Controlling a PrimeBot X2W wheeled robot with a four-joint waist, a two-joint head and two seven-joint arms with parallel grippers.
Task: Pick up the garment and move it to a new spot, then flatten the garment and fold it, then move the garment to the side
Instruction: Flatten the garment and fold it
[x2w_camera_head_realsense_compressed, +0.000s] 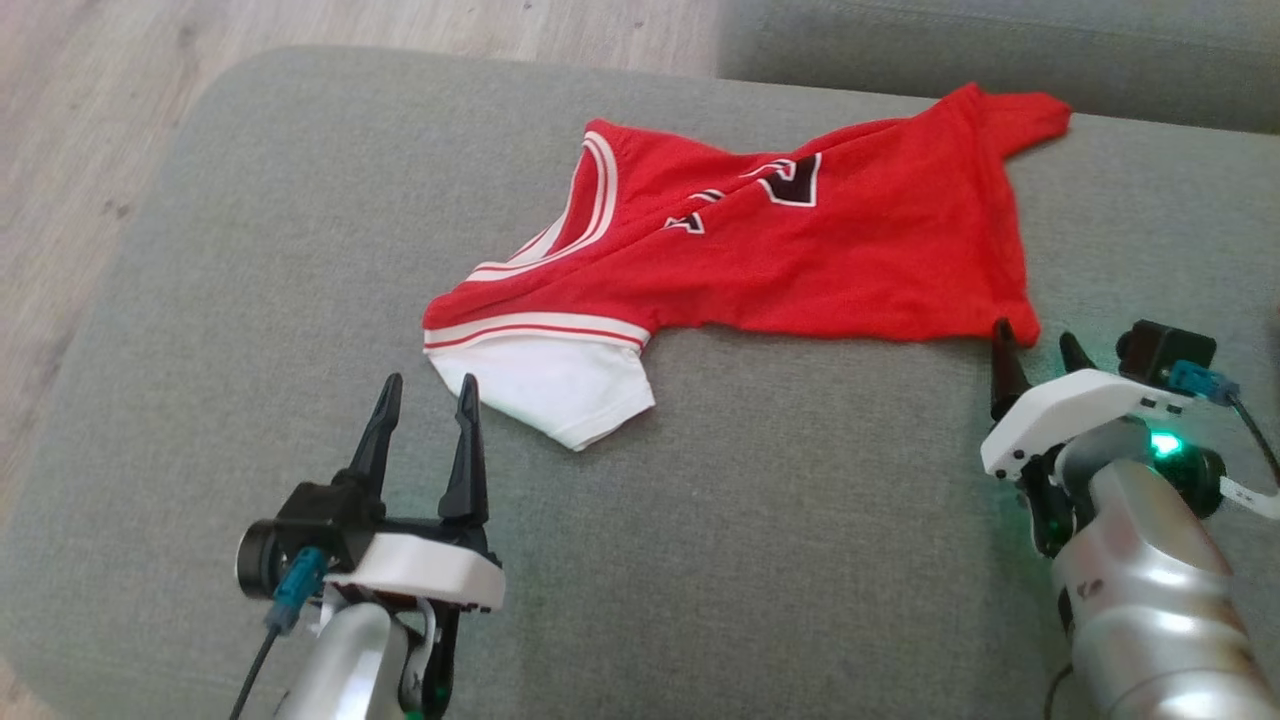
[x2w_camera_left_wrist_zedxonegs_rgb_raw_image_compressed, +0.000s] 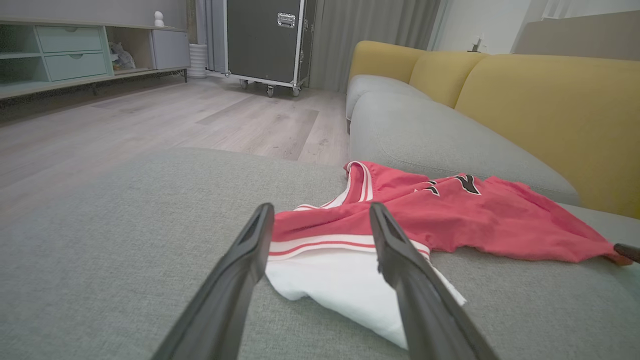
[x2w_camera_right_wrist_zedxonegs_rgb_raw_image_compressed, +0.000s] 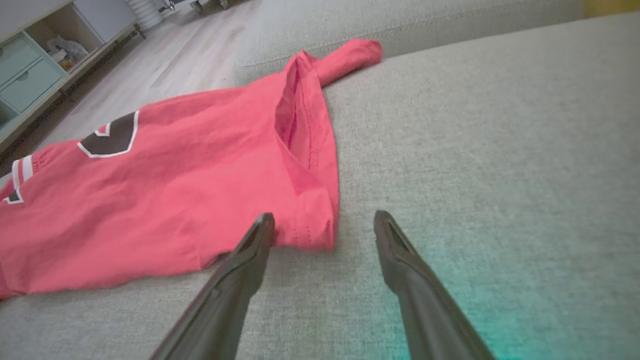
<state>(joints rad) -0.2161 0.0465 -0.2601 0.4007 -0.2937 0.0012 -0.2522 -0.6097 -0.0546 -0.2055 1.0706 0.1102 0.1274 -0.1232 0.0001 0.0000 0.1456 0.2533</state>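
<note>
At lower left, the left gripper (x2w_camera_head_realsense_compressed: 430, 385) stood spread and empty, aimed at the white sleeve (x2w_camera_head_realsense_compressed: 560, 385), likely to grasp it. The shirt (x2w_camera_head_realsense_compressed: 800, 260), red with white trim, lay rumpled across the upper middle of the grey sofa (x2w_camera_head_realsense_compressed: 750, 520). At lower right, the right gripper (x2w_camera_head_realsense_compressed: 1034, 335), likewise spread and empty, faced its hem corner (x2w_camera_head_realsense_compressed: 985, 318).
</note>
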